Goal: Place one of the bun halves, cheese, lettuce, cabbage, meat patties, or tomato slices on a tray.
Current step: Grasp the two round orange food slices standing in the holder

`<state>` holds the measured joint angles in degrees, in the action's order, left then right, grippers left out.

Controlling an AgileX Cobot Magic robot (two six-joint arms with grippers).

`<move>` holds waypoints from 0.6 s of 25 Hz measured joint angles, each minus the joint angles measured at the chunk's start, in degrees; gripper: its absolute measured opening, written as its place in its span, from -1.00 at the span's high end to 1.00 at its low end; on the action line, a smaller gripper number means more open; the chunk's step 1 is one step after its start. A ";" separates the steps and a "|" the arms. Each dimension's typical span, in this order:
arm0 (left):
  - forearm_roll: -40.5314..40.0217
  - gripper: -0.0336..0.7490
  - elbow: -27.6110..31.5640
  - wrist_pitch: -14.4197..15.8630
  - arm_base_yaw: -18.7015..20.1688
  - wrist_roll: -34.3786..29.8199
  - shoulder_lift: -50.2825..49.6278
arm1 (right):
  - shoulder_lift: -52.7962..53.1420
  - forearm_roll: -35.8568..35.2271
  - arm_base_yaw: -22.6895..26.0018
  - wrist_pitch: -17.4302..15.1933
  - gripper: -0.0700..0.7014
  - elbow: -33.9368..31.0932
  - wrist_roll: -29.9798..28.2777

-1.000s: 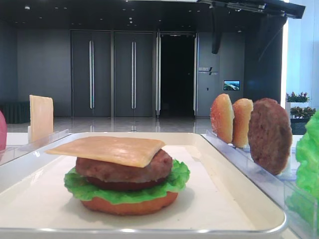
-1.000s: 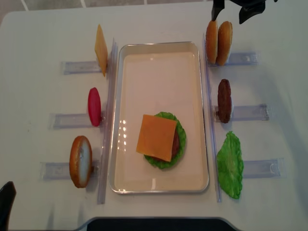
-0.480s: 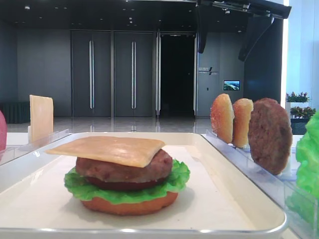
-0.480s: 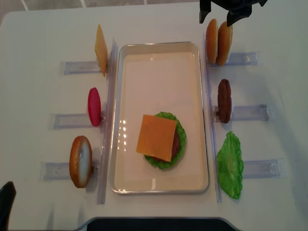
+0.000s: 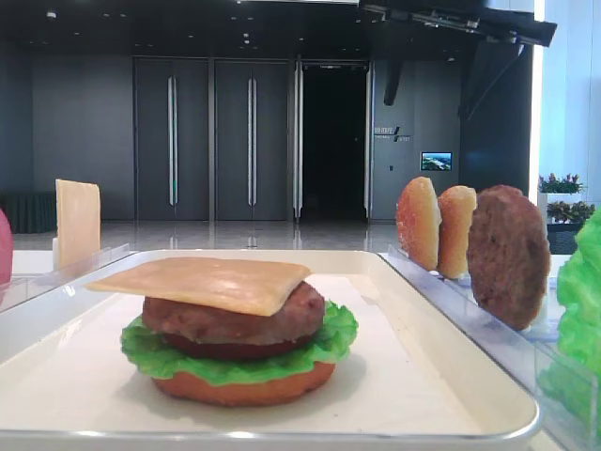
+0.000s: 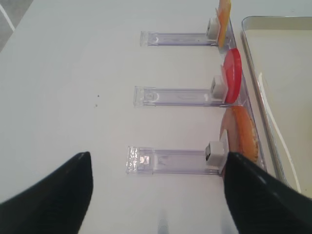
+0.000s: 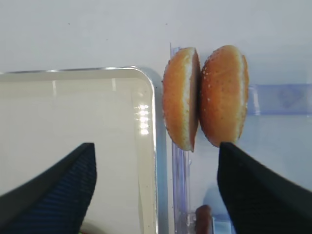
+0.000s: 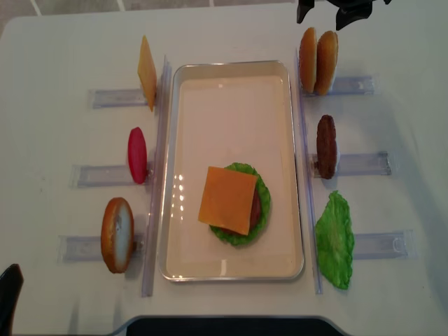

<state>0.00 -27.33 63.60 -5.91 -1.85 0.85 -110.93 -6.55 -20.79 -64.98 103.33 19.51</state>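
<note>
**Burger stack built to cheese; right gripper above the bun pair**

Overhead view: white tray (image 8: 231,84) sits mid-table w/ clear racks (image 8: 364,164) on both sides. On the tray's near half is a stack: flat bottom bun (image 5: 246,385), lettuce leaf (image 5: 160,352), tomato slice, meat patty (image 5: 235,318), cheese slice (image 8: 227,199) on top. No top bun on it yet.

Right side racks hold two bun halves standing on edge and touching, a spare patty (image 8: 326,145), and a loose lettuce leaf (image 8: 334,239). Of the bun pair, the speckled top bun (image 7: 223,95) is the outer one; the bun (image 7: 181,97) next to the tray edge is speckled too. Left side racks hold a spare cheese slice (image 8: 146,70), a red tomato slice (image 8: 136,154) and another bun (image 8: 117,234).

Right gripper (image 7: 156,187) hangs over the bun pair, jaws spread wide, nothing between them, not touching either bun. Left gripper (image 6: 156,195) is over the left racks, jaws also spread, holding nothing.

Judged progress: roughly mid-to-late. Five layers placed; speckled top bun looks like the next pick, w/ grasp, lift and placing all left to do.
</note>
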 joint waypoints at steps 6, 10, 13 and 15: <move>0.00 -0.73 0.00 0.00 0.00 0.00 0.00 | -1.46 -3.14 0.13 0.57 -0.54 0.00 -1.51; 0.00 -0.73 0.00 0.00 0.00 0.00 0.00 | -2.52 -3.98 0.13 0.57 -0.54 0.00 -1.94; 0.00 -0.73 0.00 0.00 0.00 0.00 0.00 | -3.13 -4.04 0.13 0.68 -0.54 0.00 -2.31; 0.00 -0.73 0.00 0.00 0.00 0.00 0.00 | -3.65 -4.17 0.13 0.74 -0.54 0.00 -2.43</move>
<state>0.00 -27.33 63.60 -5.91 -1.85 0.85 -114.57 -10.71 -20.66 -64.24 103.33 17.08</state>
